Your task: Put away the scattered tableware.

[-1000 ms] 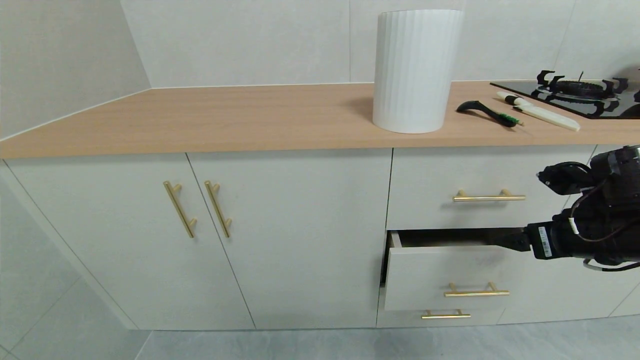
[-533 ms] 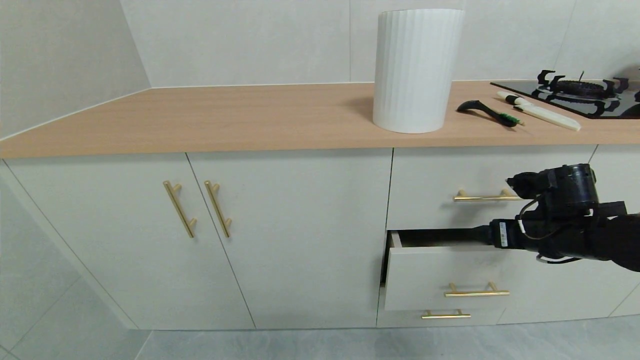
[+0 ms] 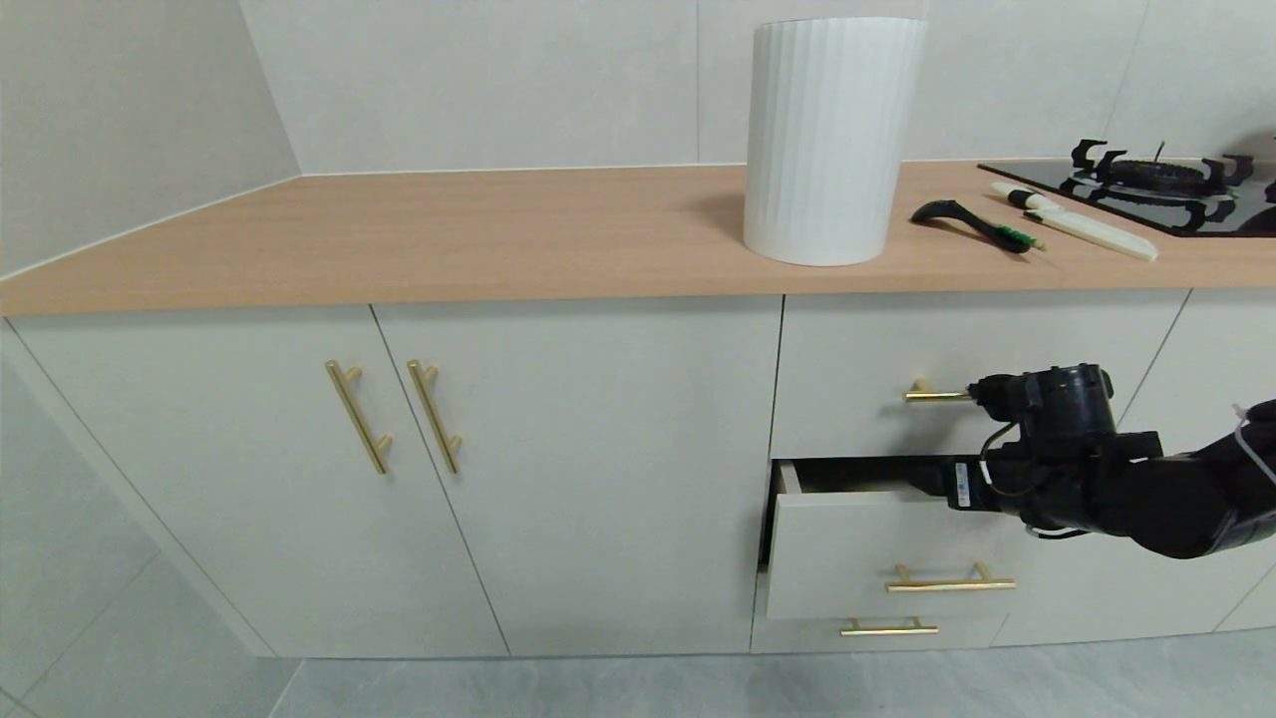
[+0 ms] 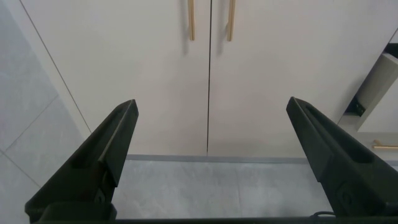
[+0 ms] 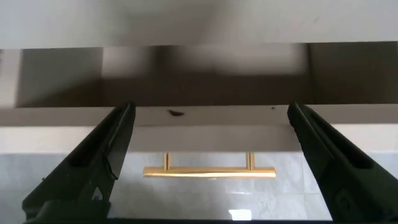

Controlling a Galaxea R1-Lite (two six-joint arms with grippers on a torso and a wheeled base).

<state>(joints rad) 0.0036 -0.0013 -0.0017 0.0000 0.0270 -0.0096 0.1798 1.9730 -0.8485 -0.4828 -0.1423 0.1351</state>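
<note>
Tableware [image 3: 1097, 235] goes in the drawer, I think, and that is why my arms sit where they do. Closest to me, my left pincer [image 4: 211, 106] is spread wide with nothing in it. It hangs low, facing the two cupboard doors [image 4: 208, 68], out of the way. My right pincer [image 5: 210, 115] is spread wide too and holds nothing. It sits at the top edge of the middle drawer [image 3: 867, 538], which is open just a little, and its tips point into the dark gap. I think it is there to pull the drawer out more, since the gap looks too small for dropping things in. I cannot tell if it touches the drawer front.

Farther off, up on the desk [image 3: 449, 229], a black tool [image 3: 972, 224] and a white knife [image 3: 1082, 227] lie flat, just beside each other. They are between the tall white pot [image 3: 827, 140] and the stove [image 3: 1146, 184]. Both are long and thin, and both slant the same way, from back left to front right. The black tool's curved end points at the white pot. Its green end points toward the desk's front edge.
</note>
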